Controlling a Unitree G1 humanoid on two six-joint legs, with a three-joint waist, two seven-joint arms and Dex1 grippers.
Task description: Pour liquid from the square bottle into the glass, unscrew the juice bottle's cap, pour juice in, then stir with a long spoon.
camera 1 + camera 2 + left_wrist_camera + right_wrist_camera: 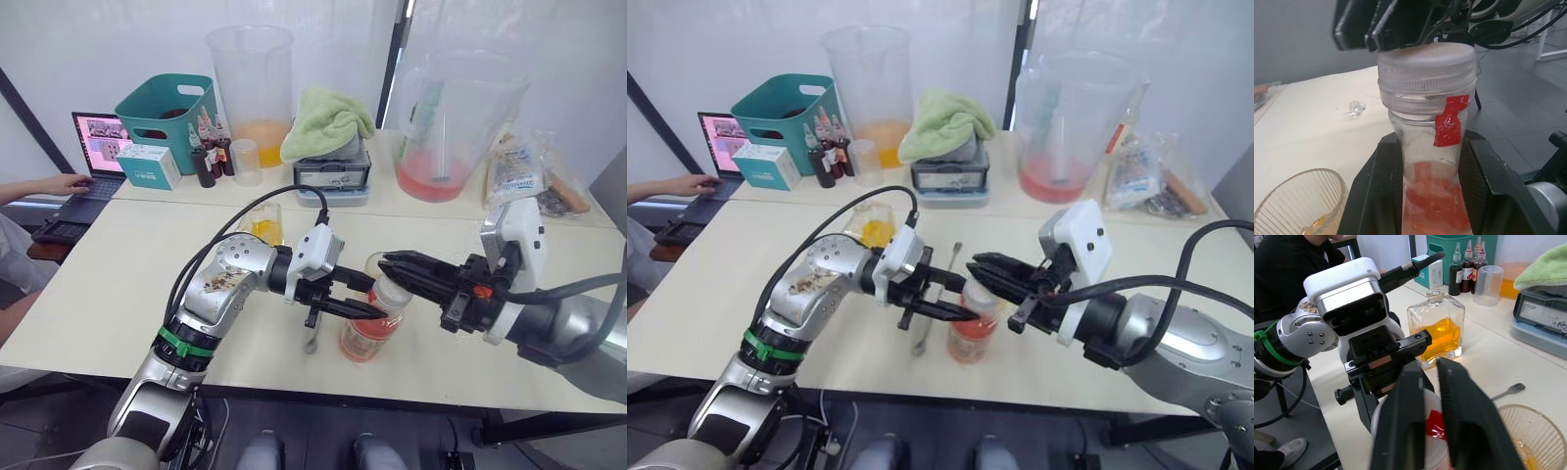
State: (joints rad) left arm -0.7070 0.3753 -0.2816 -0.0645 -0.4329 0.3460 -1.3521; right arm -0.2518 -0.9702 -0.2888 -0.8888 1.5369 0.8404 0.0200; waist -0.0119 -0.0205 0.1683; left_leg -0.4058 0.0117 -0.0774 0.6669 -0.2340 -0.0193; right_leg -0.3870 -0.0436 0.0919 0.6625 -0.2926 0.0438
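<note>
Nearest the table's [118, 294] front edge stood the juice bottle [370, 333], round clear plastic, pinkish-red liquid filling most of it, upright. Left gripper [364, 297] clamped on its narrow neck, a flat black finger [1376, 191] pressed to each side. Still seated on top, the cap [1426, 66]: pale ribbed plastic with a strip of red tape hanging below. Right gripper [392, 264] reached in over the cap, two tapered black fingers [1400, 421] slightly apart, just above it, not gripping. Just beside the bottle, the glass [1528, 435], clear, ribbed, a little yellow-orange liquid at its bottom. Flat on the tabletop close by, the long spoon [939, 299], thin silver metal. Farther back, the square bottle [1437, 330], flat-sided glass, half full of amber liquid. At the far edge, a folded green towel [326, 119] and two big clear jugs [250, 83].
</note>
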